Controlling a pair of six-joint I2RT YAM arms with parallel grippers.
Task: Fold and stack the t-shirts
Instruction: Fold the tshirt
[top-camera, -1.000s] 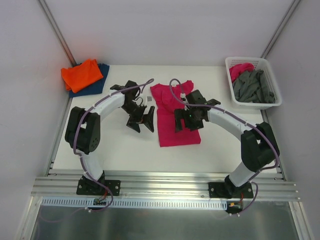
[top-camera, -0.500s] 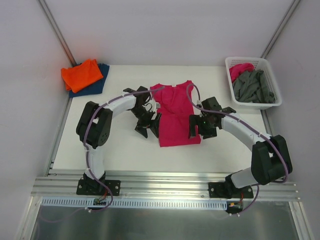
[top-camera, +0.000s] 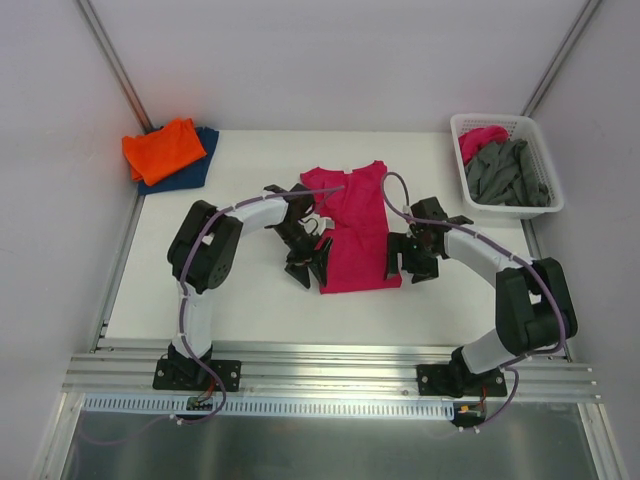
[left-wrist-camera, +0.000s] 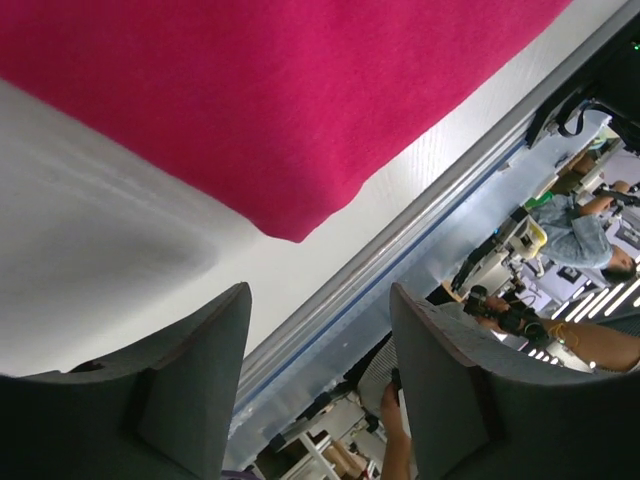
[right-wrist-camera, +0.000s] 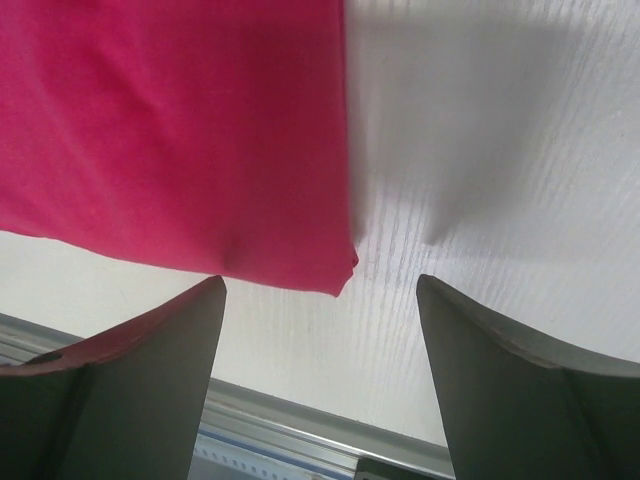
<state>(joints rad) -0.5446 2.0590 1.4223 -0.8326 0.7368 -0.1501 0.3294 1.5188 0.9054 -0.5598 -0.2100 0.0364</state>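
Now both arms have come nearward along the magenta t-shirt (top-camera: 355, 235) (lying flat at the middle of the table (top-camera: 250, 300)). The left gripper (top-camera: 311, 270) and right gripper (top-camera: 409, 262) gape empty at its near corners, seemingly ready to pinch the hem for folding.

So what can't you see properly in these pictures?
- Top view: the dark blue shirt is mostly hidden under the orange shirt.
- Top view: the grey shirts lie heaped in the basket, so they cannot be counted; they half bury a pink cloth.
- Both wrist views: only one corner of the magenta shirt shows; the picture edge cuts off the rest.
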